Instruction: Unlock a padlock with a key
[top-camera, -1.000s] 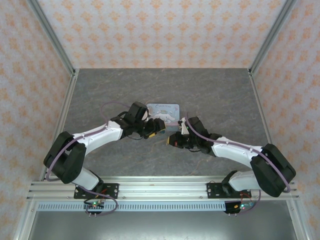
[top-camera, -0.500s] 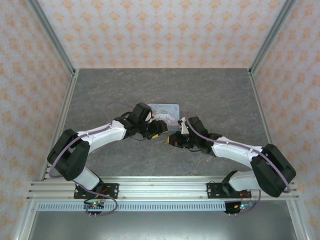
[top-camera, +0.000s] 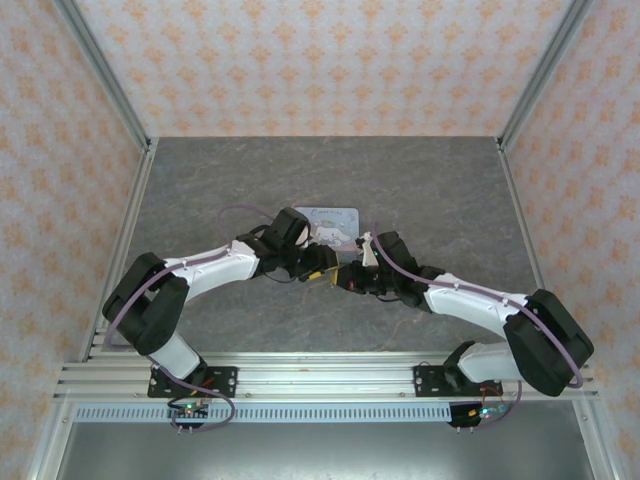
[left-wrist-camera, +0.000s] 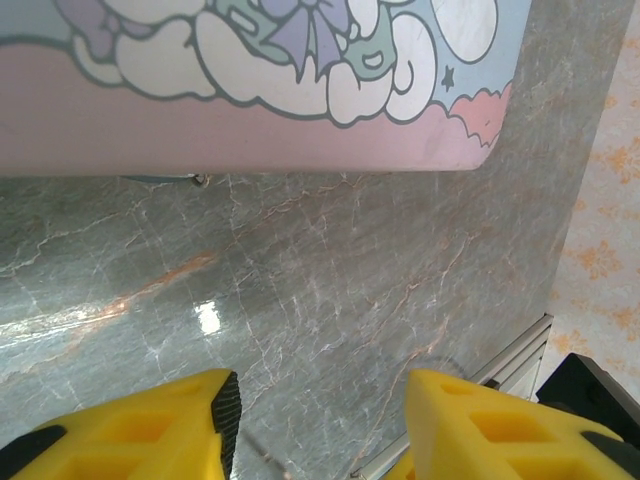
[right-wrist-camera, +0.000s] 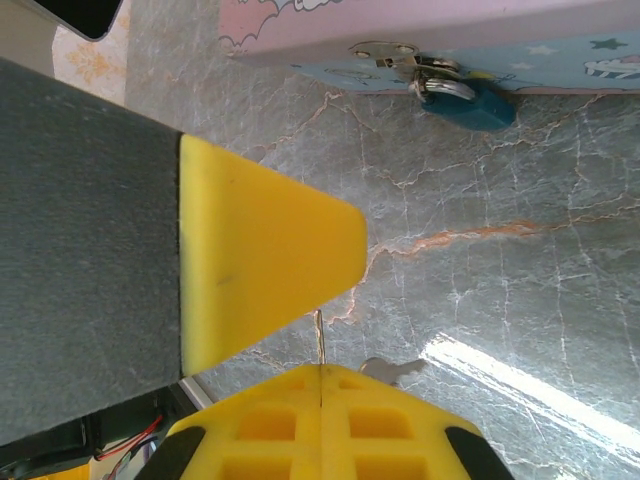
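- Right fingers pressed together, key held between their tips
- Left fingers spread over bare table
- Padlock hangs on the tin's hasp

The small dark blue-green padlock with a silvery metal shackle hangs closed through the metal hasp on the tin's side, its body resting on the grey marbled desk. The thin silvery-grey metal key is held above the desk, well apart from the padlock, partly hidden between the yellow pincer fingertips.
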